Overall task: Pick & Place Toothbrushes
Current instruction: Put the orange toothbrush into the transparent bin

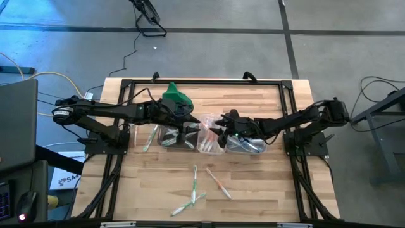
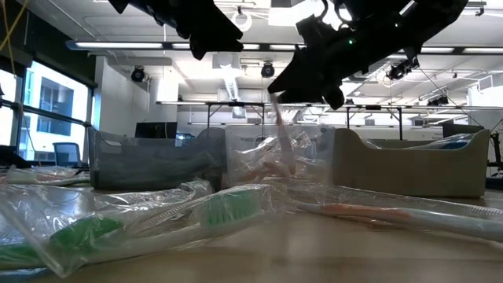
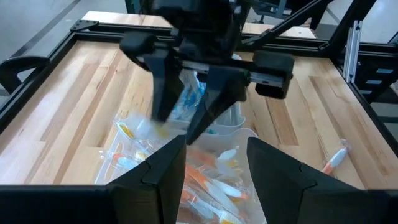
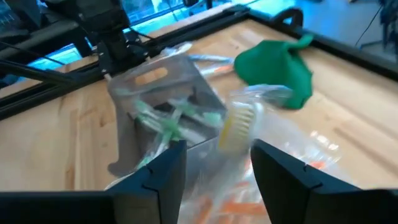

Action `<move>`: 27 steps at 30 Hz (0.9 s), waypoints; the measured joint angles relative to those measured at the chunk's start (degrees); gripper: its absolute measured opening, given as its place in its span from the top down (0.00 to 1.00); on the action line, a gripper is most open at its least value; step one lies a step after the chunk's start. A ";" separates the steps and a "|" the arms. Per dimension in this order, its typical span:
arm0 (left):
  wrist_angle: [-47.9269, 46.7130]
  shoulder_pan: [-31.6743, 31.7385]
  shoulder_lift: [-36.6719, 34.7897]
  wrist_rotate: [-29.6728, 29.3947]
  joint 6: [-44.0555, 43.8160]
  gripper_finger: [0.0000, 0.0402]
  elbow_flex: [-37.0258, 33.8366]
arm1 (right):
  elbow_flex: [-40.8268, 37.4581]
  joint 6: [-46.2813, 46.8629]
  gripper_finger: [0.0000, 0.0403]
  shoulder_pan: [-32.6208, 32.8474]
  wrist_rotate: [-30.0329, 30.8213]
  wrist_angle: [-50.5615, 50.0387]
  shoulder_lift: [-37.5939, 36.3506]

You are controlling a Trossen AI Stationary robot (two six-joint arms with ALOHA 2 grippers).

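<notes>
Toothbrushes lie in three places: some in the three tubs (image 1: 209, 138) mid-table, one or two just left of the left tub, four or so loose on the table (image 1: 253, 190) nearer its front edge. The right gripper (image 1: 218, 130), jaws apart, hangs over the middle tub, where an orange brush (image 4: 239, 127) drops free. The left gripper (image 1: 190, 121), also apart, waits over the green-brush tub. Loose brushes (image 1: 195, 183) lie mostly front-to-back, about midway between arms. The low and wrist views show their wrappers.

Both arms are showing matte black — the left arm (image 1: 107, 111) wearing a silvery ring at its nine o'clock end, the right arm (image 1: 304, 117) all dark, with broad wedge-shaped fingers (image 4: 155, 177).
</notes>
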 joint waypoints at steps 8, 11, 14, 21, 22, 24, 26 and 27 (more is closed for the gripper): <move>-0.01 0.00 0.00 -0.02 0.00 0.58 0.00 | 0.00 -6.06 0.58 -0.72 4.06 0.53 -3.31; -0.01 0.00 0.00 -0.05 0.00 0.58 0.00 | 0.00 -7.95 0.58 -0.70 5.28 0.50 -5.22; -0.08 0.00 0.00 -0.17 0.00 0.58 0.00 | 0.00 -8.99 0.58 -0.66 4.68 0.03 -7.89; -0.90 0.00 0.00 -0.15 0.00 0.58 0.00 | 0.02 -10.56 0.60 -0.55 -8.57 -2.26 -13.16; -0.82 -0.02 0.00 -0.15 0.00 0.58 0.00 | 0.04 -10.47 0.61 -0.35 -10.45 -3.10 -13.97; -0.84 -0.02 0.00 -0.07 -0.05 0.58 0.00 | 0.04 -9.71 0.62 -0.11 -13.09 -5.00 -15.16; -0.86 0.00 0.00 0.71 -0.70 0.58 0.00 | 0.04 -9.30 0.64 0.59 -14.21 -6.12 -16.05; -0.78 0.00 0.00 1.08 -1.36 0.58 0.00 | 0.04 -9.30 0.65 1.14 -14.16 -7.10 -16.49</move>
